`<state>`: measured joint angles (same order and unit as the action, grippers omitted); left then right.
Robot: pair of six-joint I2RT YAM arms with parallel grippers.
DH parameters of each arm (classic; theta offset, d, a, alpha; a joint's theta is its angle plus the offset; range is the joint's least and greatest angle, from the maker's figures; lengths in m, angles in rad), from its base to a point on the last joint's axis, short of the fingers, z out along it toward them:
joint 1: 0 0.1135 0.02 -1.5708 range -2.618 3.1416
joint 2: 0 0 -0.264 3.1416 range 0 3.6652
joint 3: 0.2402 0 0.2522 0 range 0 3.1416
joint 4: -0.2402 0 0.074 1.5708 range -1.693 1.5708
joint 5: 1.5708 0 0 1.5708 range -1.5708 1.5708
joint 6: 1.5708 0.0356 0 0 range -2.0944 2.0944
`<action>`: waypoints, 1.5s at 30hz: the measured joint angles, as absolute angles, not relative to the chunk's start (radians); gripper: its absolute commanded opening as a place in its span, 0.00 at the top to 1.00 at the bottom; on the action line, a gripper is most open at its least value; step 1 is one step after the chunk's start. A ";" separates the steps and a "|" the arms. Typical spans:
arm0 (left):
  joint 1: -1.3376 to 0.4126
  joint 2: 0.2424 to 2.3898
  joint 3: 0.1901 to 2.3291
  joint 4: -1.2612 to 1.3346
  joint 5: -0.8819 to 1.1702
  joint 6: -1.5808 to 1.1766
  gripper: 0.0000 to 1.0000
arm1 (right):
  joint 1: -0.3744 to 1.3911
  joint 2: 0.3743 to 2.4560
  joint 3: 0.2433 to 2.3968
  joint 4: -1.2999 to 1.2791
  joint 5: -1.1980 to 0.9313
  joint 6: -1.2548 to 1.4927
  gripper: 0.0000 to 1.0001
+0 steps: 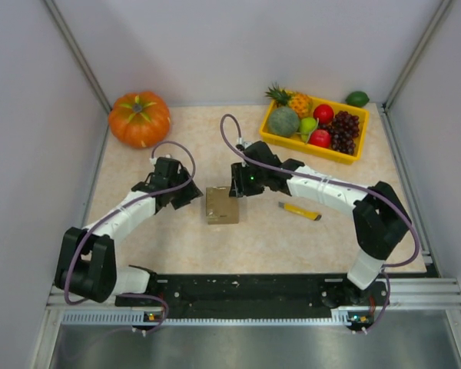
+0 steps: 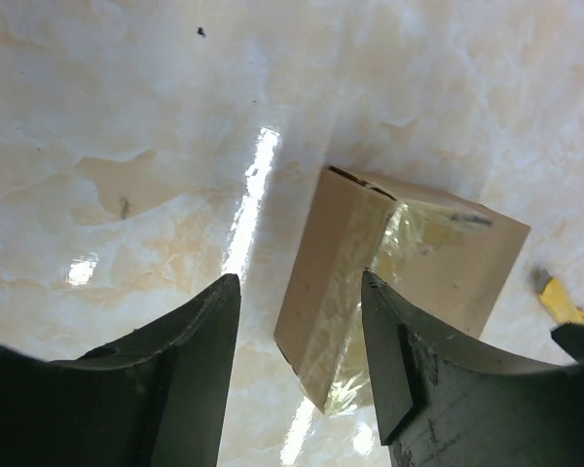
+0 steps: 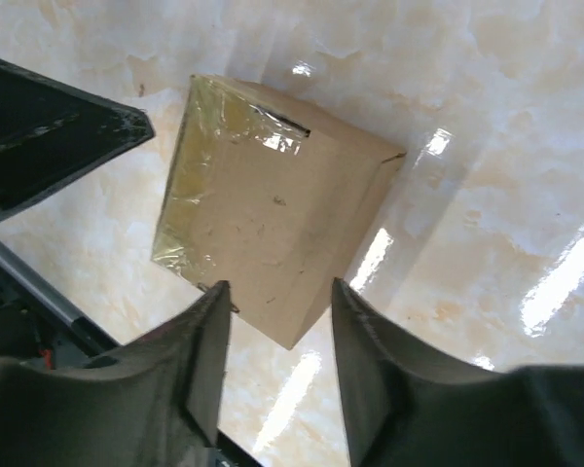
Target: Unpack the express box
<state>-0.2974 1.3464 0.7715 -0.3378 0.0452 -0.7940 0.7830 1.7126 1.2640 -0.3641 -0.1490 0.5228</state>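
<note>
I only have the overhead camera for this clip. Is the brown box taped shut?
Observer: Yes. The wrist cameras show clear, shiny tape wrapped over the edges of the box.
Operator: Does either gripper have hold of it?
Observer: No. The left gripper and the right gripper both have their fingers apart, not closed on the box.
Operator: Any opening in the seal?
Observer: The right wrist view shows a narrow dark slit beneath the tape at one edge.
</note>
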 measured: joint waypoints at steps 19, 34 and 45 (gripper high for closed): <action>-0.281 1.321 0.682 -0.174 0.300 -0.696 0.57 | 0.805 1.768 1.246 -0.331 -0.079 0.437 0.15; -0.278 1.351 0.682 -0.144 0.329 -0.622 0.73 | 0.805 1.839 1.244 -0.264 -0.141 0.464 0.14; -0.268 1.351 0.682 -0.143 0.322 -0.597 0.68 | 0.813 1.861 1.259 -0.285 -0.103 0.474 0.28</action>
